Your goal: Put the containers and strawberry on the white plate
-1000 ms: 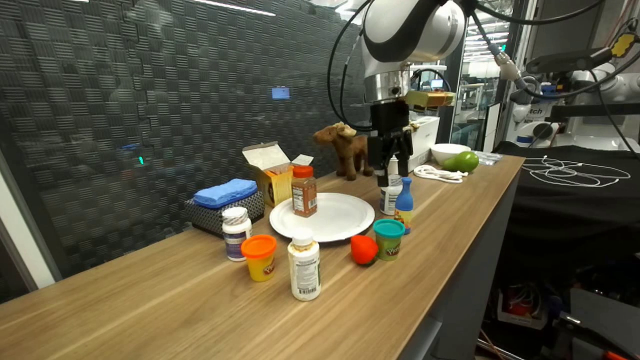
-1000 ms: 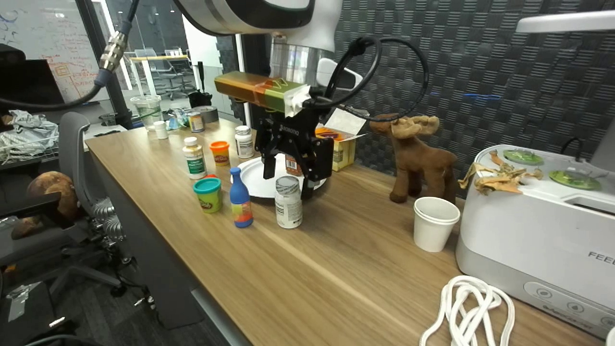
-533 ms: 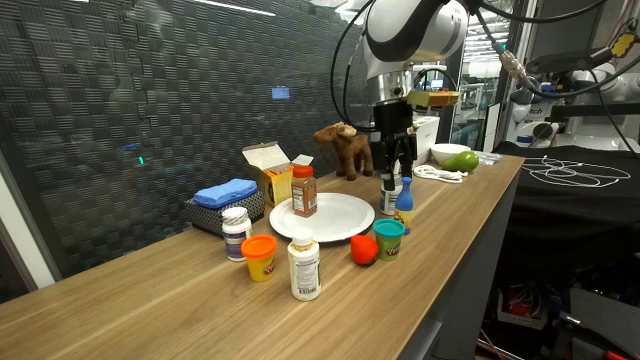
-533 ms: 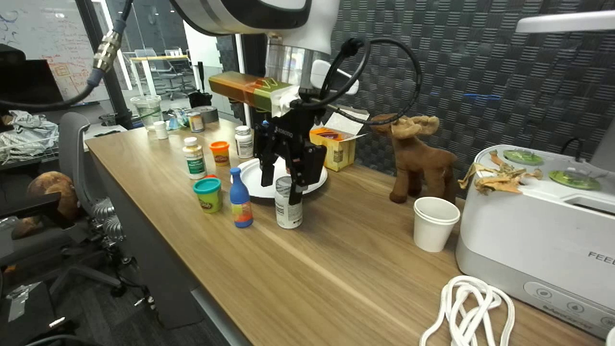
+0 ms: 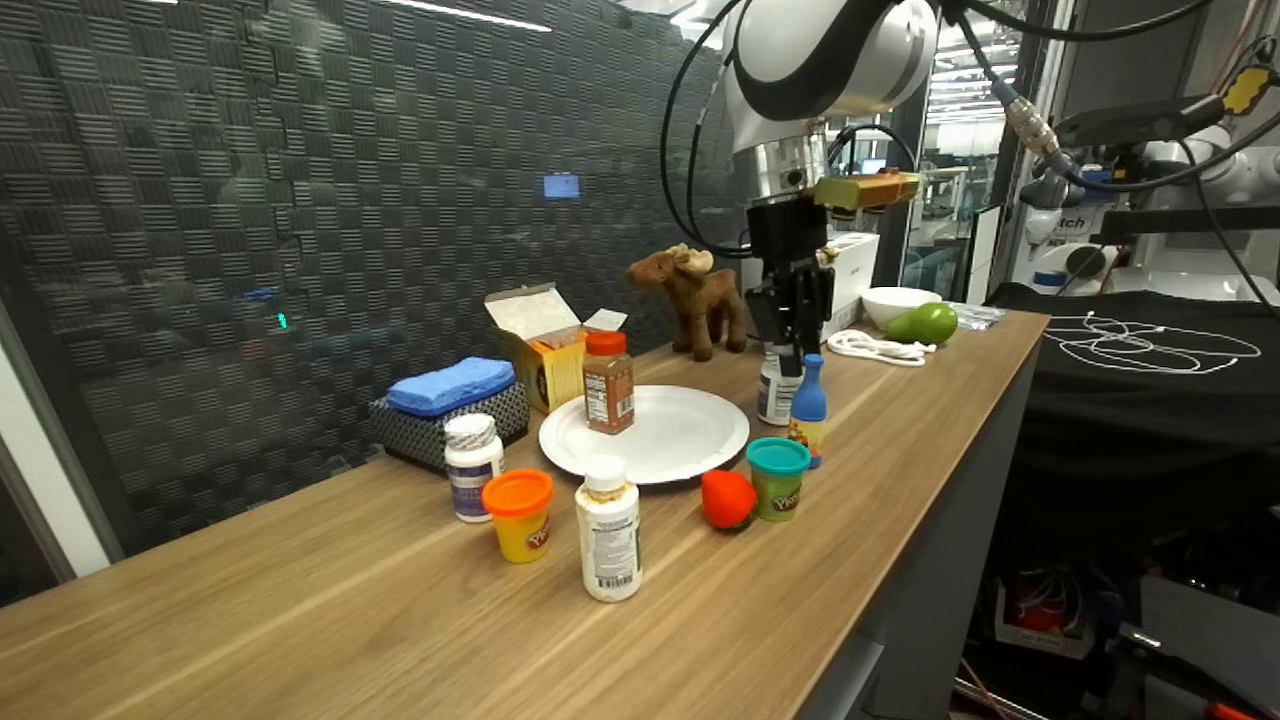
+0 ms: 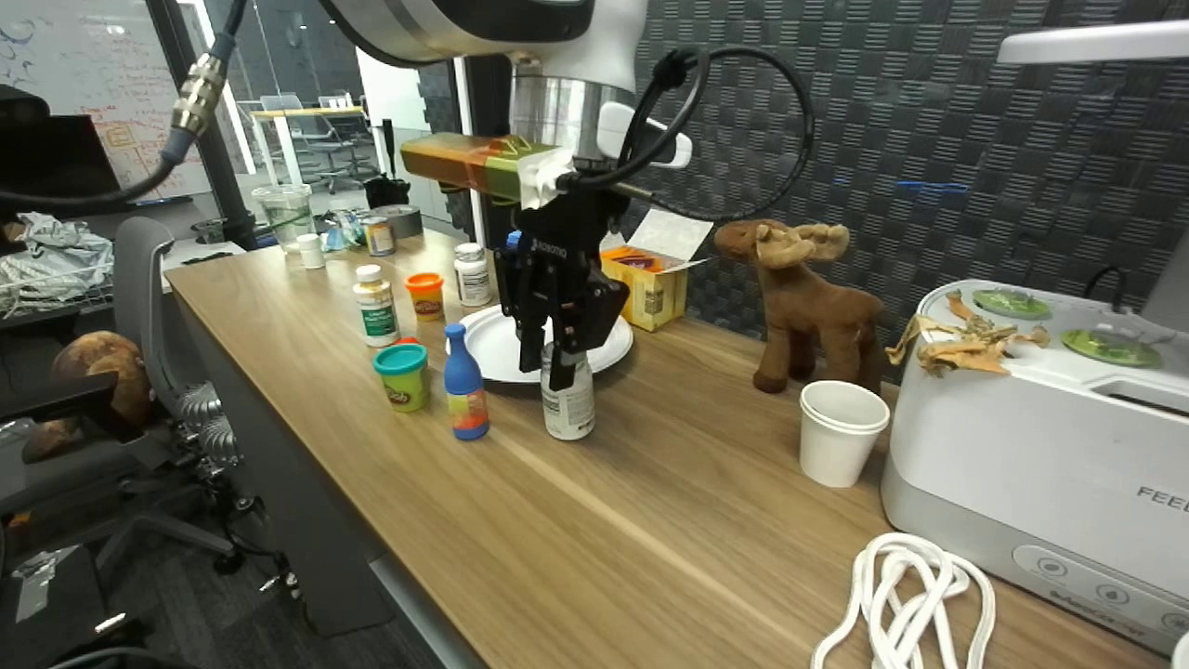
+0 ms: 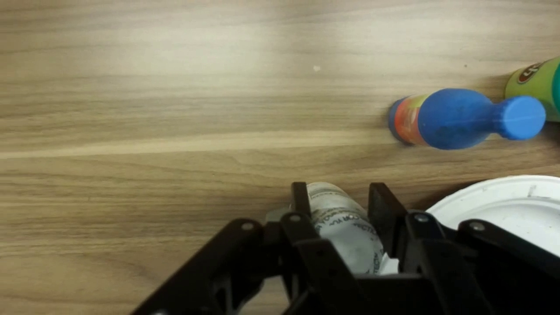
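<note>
My gripper (image 7: 340,192) is shut on the cap of a white pill bottle (image 6: 568,409), which leans slightly and still meets the table. The white plate (image 5: 680,445) lies beside it, carrying the red-capped brown bottle (image 5: 608,395). A small blue bottle (image 7: 455,118) stands close by, followed by the teal tub (image 5: 777,490) and the strawberry (image 5: 727,498), mostly hidden in an exterior view. Farther along the table are the orange cup (image 5: 520,525), a white bottle with a green label (image 6: 376,314) and another white pill bottle (image 5: 473,475).
Behind the plate are a tan cardboard box (image 6: 655,293), a dark box (image 5: 450,430) with a folded blue cloth (image 5: 452,386), and a brown toy moose (image 6: 813,297). White paper cups (image 6: 841,432), a white appliance (image 6: 1040,446) and white cord (image 6: 906,604) lie on the gripper's other side.
The gripper has come down over the white pill bottle and its fingers have drawn together on the cap. The bottle has shifted and tipped slightly. The other objects stand as before.
</note>
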Robot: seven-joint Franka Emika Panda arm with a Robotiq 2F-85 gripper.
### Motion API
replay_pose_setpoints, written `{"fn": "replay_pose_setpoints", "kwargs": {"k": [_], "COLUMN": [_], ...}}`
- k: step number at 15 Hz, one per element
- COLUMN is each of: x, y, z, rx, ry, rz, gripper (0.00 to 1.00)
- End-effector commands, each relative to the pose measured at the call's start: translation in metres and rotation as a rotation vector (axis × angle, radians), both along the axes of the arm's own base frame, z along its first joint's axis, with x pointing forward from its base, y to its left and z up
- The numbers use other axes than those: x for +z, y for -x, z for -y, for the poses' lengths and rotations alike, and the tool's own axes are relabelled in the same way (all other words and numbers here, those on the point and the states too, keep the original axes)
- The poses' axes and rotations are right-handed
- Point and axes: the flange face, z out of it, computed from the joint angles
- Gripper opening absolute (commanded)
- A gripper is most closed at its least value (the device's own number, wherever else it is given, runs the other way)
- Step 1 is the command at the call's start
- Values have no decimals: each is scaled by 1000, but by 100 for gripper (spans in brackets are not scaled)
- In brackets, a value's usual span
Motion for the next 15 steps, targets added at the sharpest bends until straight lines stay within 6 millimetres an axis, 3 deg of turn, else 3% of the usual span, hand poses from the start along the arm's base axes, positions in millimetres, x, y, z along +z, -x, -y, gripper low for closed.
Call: {"fn": "replay_pose_setpoints", "kwargs": {"k": [1,8,15], "x": [21,43,74], "y": [3,-10,-54], "z": [-4,-9,-29], "rx": [15,77,216], "ry": [79,112,-2], "rz": [35,78,131], "gripper": [14,14,14]}}
